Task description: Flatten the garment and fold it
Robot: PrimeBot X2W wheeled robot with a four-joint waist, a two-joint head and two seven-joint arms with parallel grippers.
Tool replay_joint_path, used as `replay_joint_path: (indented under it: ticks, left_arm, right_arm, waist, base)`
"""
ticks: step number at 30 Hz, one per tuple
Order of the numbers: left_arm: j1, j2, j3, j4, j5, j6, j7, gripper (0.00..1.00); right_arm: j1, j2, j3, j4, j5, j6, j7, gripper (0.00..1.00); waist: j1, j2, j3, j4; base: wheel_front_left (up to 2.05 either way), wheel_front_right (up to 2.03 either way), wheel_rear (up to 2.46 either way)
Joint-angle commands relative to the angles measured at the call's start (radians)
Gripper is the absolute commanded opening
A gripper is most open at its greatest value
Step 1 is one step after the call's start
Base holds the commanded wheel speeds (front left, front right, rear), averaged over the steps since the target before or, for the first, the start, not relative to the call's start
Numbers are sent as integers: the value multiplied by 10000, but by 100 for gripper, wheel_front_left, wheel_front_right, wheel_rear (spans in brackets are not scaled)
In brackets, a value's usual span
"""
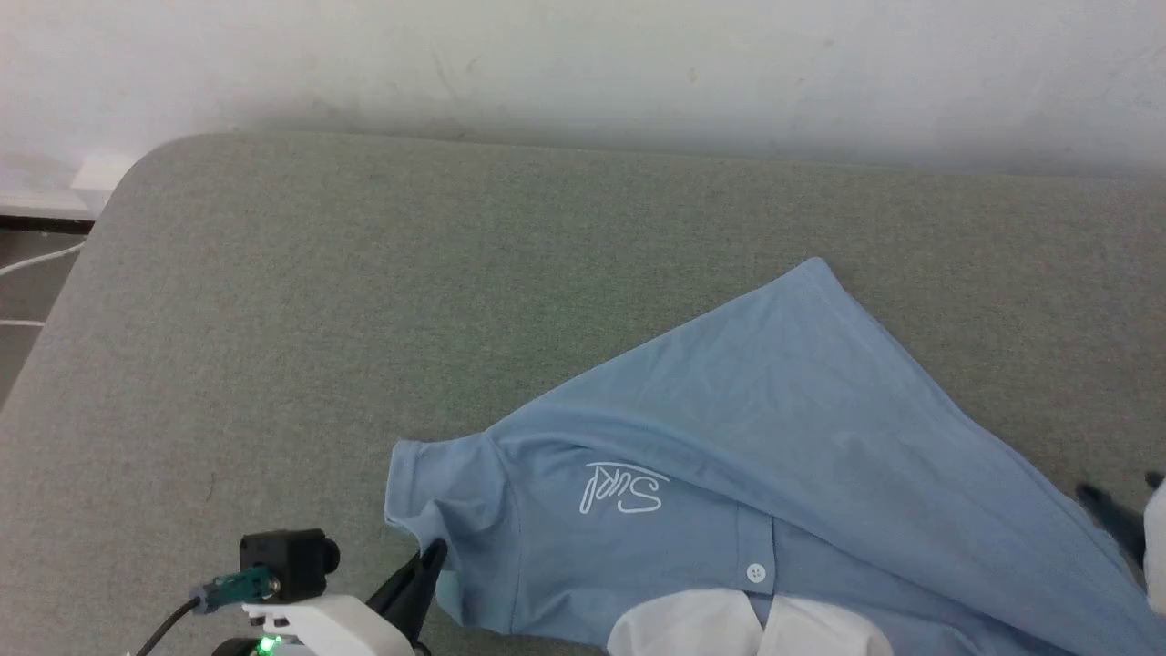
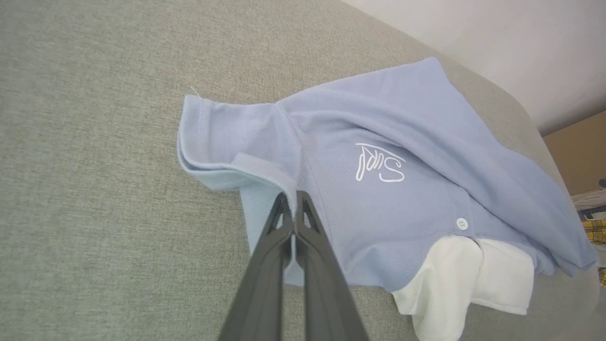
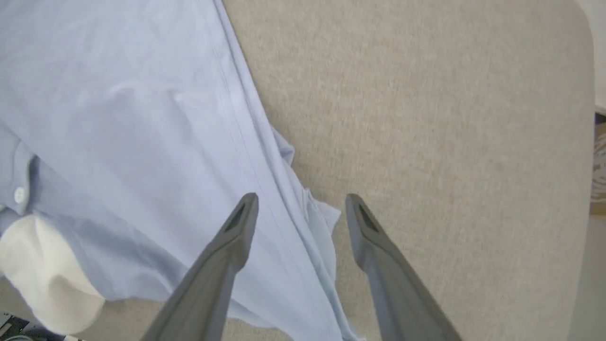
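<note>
a: where's the garment [image 1: 783, 428] lying?

b: on a grey-green cushion [image 1: 364, 301], towards the right and near side of the head view, with a pale wall [image 1: 583, 64] behind. it isn't flat: one big flap is folded over diagonally and comes to a point at the far side

a: which parts can you make out?

b: a white script logo [image 1: 622, 489] reading upside down, one small white button [image 1: 755, 572] on the placket, and the white collar [image 1: 692, 624] at the near edge. a short sleeve [image 1: 446, 492] sticks out to the left, its hem curled over

a: and the left gripper [image 2: 293, 201]?

b: its two dark fingers are pressed together on the sleeve, at the near edge of its opening. in the left wrist view a thin strip of pale blue shows between them, so it's clamped on the garment. the head view has it at the lower left, tips at the cloth's edge

a: the right gripper [image 3: 301, 201]?

b: fingers spread apart, straddling the garment's long right edge. one finger is over the blue cloth, the other over bare cushion, and a small ruffle of the edge lies between them. whether the tips touch the cloth, i can't tell
</note>
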Motion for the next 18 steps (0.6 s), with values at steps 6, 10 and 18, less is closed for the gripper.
replay_joint_path:
  ticks: [6,10,18]
  left_arm:
    - [-639,-391,-314,88,131,-185,-129,0]
    - [-1151,-682,-611,236,291,-370,-167,0]
    - [-1898,-1072,-1148,297,746,-550,-215,0]
  right_arm:
    - [-2781,-319,1502,374,268,-9,-344,100]
    - [-4437,-546,2657,1337,239,-9,-191,100]
    - [-7008,-918,4263,3784,-131,-9,-47,100]
  waist:
    - [0,0,891,900]
    - [0,0,1481,1517]
    - [0,0,2450,2684]
  base:
    - [0,0,0]
    - [0,0,0]
    - [0,0,0]
